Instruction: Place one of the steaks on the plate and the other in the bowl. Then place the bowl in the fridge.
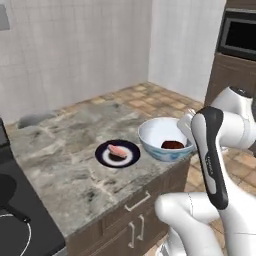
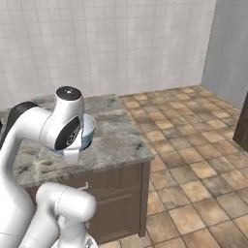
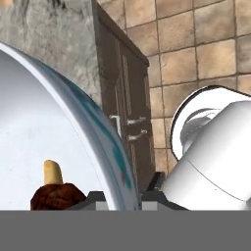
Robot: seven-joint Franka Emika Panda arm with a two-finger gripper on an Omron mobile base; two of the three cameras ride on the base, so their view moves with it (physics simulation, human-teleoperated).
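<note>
Bowl [image 1: 162, 140] sits at the counter [image 1: 65, 165] edge, near the corner, w/ the dark steak [image 1: 172, 145] inside, lying on the white bottom toward the robot's side. Gripper [image 3: 120, 198] is at the bowl's near rim: in the hand view the rim [image 3: 105, 142] runs straight down btwn the two finger tips, one inside the bowl, one outside. Jaws are drawn in tight on that rim, so it has hold of the bowl by its wall. Can't tell from the base views whether the bowl is lifted or resting on the stone; arm covers the contact.

Plate [image 1: 118, 153] is just beside the bowl, to its left in the left base view, not touching it. Pink steak [image 1: 118, 150] lies on the plate, roughly centred.

In the hand view the dark steak [image 3: 56, 196] shows at the lower left inside the bowl, a pale tan bit sticking up above it. Cabinet doors [image 3: 130, 127] w/ handles are below the counter edge; tiled floor [image 3: 196, 59] beyond.

Right base view: bowl [image 2: 88, 131] mostly hidden behind the arm's wrist, only a blue-grey sliver showing.
</note>
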